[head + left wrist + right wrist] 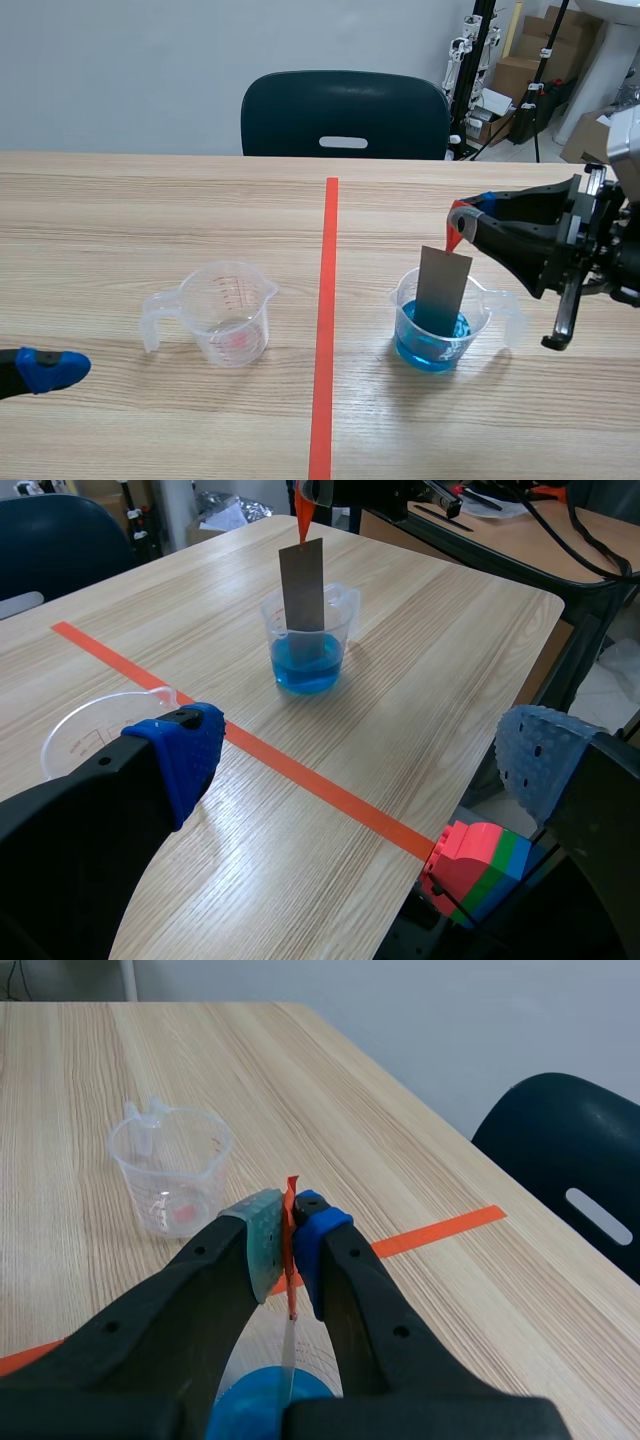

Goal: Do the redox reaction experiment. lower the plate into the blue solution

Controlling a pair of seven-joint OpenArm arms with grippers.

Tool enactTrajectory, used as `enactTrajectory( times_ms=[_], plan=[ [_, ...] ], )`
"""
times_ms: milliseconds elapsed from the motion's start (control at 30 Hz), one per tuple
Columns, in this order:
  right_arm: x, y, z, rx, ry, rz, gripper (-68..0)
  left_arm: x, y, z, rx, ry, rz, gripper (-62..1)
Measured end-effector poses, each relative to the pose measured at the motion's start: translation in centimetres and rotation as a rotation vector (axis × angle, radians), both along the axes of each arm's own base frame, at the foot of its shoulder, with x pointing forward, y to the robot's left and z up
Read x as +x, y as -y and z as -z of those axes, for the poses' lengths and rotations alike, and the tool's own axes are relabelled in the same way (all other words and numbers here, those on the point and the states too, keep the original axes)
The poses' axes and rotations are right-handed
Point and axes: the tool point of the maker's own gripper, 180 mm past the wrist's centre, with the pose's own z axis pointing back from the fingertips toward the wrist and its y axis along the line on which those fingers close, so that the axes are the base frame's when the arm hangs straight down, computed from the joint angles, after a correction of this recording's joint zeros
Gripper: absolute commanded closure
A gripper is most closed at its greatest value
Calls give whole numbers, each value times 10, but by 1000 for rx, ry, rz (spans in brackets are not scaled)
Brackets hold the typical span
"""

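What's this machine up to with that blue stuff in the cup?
The right gripper pinches a grey plate by its orange-red tab, holding it nearly upright with its lower end dipped in the blue solution inside a clear cup. The left gripper sits open and low, holding nothing, across the tape line, near a second clear cup.

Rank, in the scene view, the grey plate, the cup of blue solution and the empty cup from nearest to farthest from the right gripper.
1. Grey plate: hangs from the right gripper, gripped at its top.
2. Cup of blue solution: just below, right of the tape line.
3. Empty cup: left of that line.
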Motion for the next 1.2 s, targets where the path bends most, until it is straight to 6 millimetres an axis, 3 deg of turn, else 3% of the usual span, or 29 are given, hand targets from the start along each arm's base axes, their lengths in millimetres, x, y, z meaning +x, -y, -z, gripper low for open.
enactTrajectory(
  times_ms=[67, 333, 633, 1200],
  plan=[
    [0, 0, 0, 3, 4, -2, -2, 0, 0, 0, 0, 0, 0, -623],
    [-1, 1, 0, 10, 7, -3, -2, 1, -1, 0, 5, 6, -3, -623],
    [-1, 1, 0, 10, 7, -3, -2, 18, -15, -13, -36, 44, -87, -623],
    [-1, 1, 0, 10, 7, -3, -2, 17, -14, -12, -27, 46, -78, -623]
  ],
)
